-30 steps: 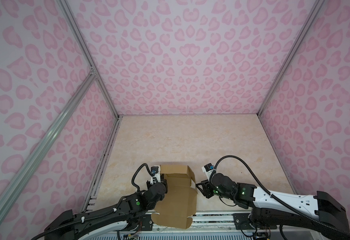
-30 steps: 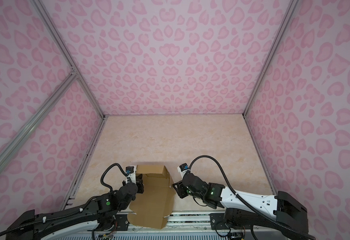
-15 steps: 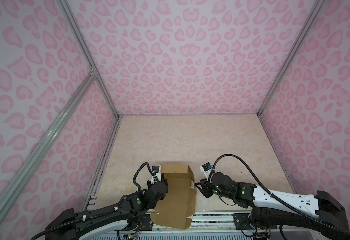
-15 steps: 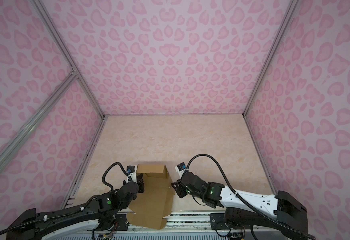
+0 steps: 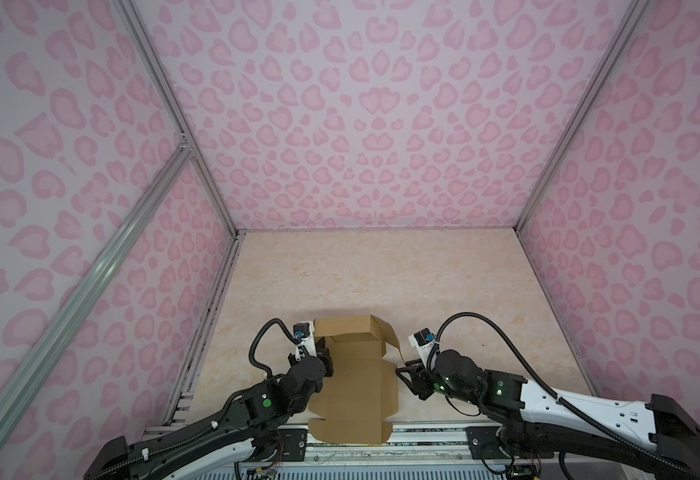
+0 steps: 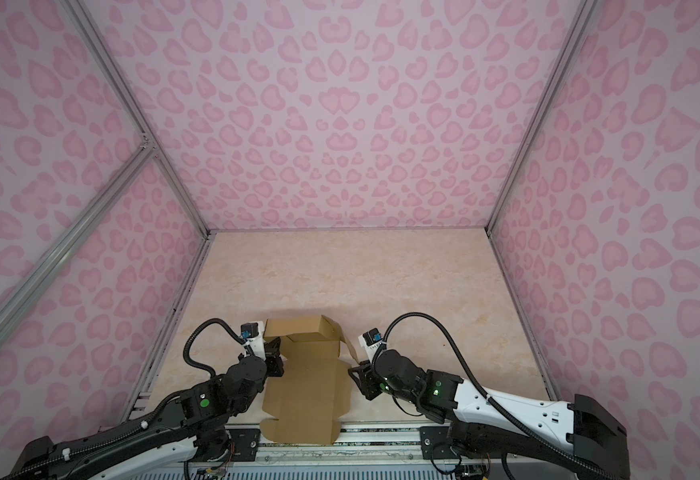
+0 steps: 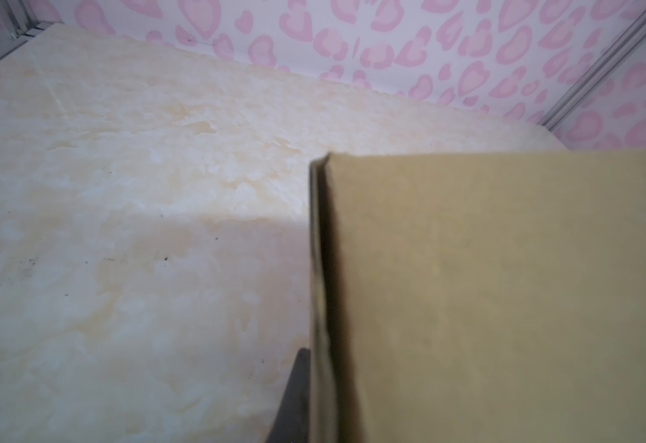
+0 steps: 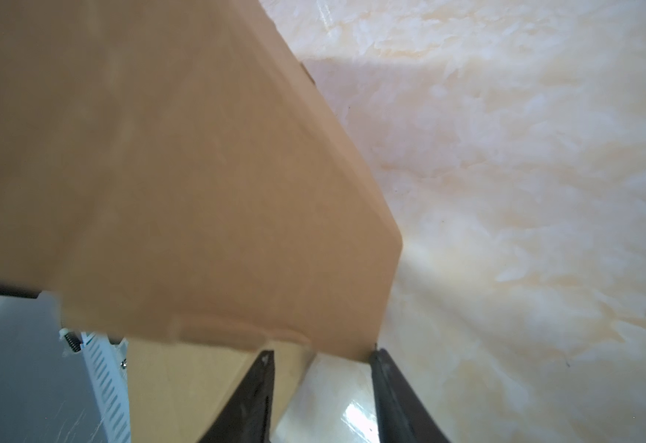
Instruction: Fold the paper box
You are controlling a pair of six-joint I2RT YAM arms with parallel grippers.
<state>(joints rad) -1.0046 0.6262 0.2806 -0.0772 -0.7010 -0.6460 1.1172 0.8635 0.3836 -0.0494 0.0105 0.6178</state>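
The paper box [image 5: 356,395] [image 6: 306,395] is a brown cardboard piece at the table's near middle. Its far wall and right side flap stand up, and its near panel lies flat over the front edge. My left gripper [image 5: 325,353] [image 6: 275,349] is shut on the box's left side wall. In the left wrist view that wall [image 7: 505,287] runs edge-on through my left gripper [image 7: 315,356], with one finger [image 7: 294,402] showing and the other hidden behind it. My right gripper [image 5: 402,372] [image 6: 354,372] [image 8: 321,356] stands open at the box's right edge. A flap [image 8: 179,172] ends at its fingertips, not clamped.
Pink patterned walls [image 5: 381,124] close the beige table [image 5: 381,282] on the left, far and right sides. A metal rail [image 5: 423,434] runs along the near edge under the box's front panel. Both arm bodies lie low along that edge.
My right gripper has shifted slightly beside the box's right edge and its jaws stand a touch wider. The left gripper keeps its hold, and the box has shifted toward the far side, its right flap swung outward.
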